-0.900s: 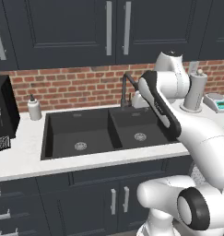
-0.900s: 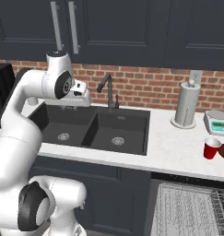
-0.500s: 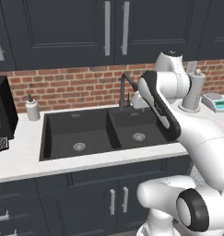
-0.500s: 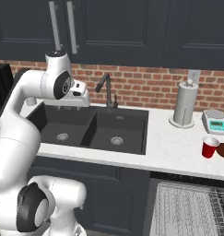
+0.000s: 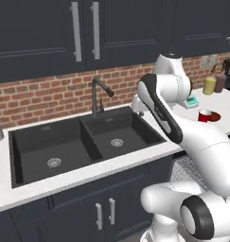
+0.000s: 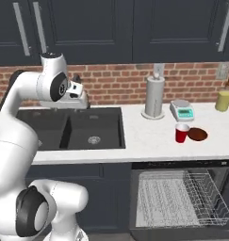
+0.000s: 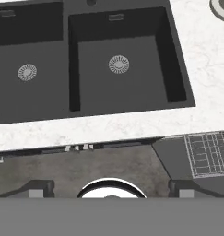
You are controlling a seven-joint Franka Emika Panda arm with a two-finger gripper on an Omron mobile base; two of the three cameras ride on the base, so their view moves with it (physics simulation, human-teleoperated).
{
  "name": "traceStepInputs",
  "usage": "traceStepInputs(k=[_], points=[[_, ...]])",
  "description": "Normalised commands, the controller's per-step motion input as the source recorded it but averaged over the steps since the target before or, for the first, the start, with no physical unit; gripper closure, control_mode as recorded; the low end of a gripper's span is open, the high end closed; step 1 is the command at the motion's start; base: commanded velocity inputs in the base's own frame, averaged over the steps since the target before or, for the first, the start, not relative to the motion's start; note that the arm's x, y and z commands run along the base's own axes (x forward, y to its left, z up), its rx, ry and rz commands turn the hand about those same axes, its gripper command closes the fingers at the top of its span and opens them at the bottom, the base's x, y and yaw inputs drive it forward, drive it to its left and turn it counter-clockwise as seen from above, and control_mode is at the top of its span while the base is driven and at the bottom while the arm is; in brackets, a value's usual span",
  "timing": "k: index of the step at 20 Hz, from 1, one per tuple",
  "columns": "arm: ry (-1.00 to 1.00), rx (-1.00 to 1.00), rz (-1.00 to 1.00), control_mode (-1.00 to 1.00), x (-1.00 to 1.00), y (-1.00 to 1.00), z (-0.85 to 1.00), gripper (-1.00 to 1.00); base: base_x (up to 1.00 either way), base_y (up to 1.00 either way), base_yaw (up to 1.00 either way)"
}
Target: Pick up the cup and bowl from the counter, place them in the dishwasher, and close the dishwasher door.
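The red cup (image 6: pixel 182 133) stands on the white counter (image 6: pixel 149 143) right of the sink, with the dark reddish-brown bowl (image 6: pixel 198 134) close beside it on its right. Both also appear at the far right of the left base view, cup (image 5: pixel 204 115) and bowl (image 5: pixel 214 116). Below them the dishwasher stands open, its silver wire rack (image 6: pixel 182 197) pulled out; a corner of the rack (image 7: pixel 208 154) shows in the hand view. My gripper (image 6: pixel 82 104) hangs open and empty in front of the sink, well left of the cup. Its fingertips (image 7: pixel 39 186) are far apart.
The black double sink (image 6: pixel 73 127) with its faucet (image 5: pixel 97 94) lies ahead of my hand. A grey paper-towel cylinder (image 6: pixel 154 96), a small scale (image 6: pixel 182 109) and a yellow jar (image 6: pixel 224 100) stand behind the cup and bowl. Dark wall cabinets (image 6: pixel 134 28) hang above.
The whole picture has slid left in both base views, so the base has driven right. The cup, bowl and open dishwasher are now nearer the middle of the right base view. Arm pose is unchanged.
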Motion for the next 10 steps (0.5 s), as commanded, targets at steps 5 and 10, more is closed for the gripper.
traceStepInputs(k=[5, 10], points=[[0.0, 0.0, 0.0, 1.0, 0.0, 0.0, 0.0, -1.0, 0.0, 0.28, -0.52], [0.0, 0.0, 0.0, 1.0, 0.0, 0.0, 0.0, -1.0, 0.0, 0.28, -0.5]])
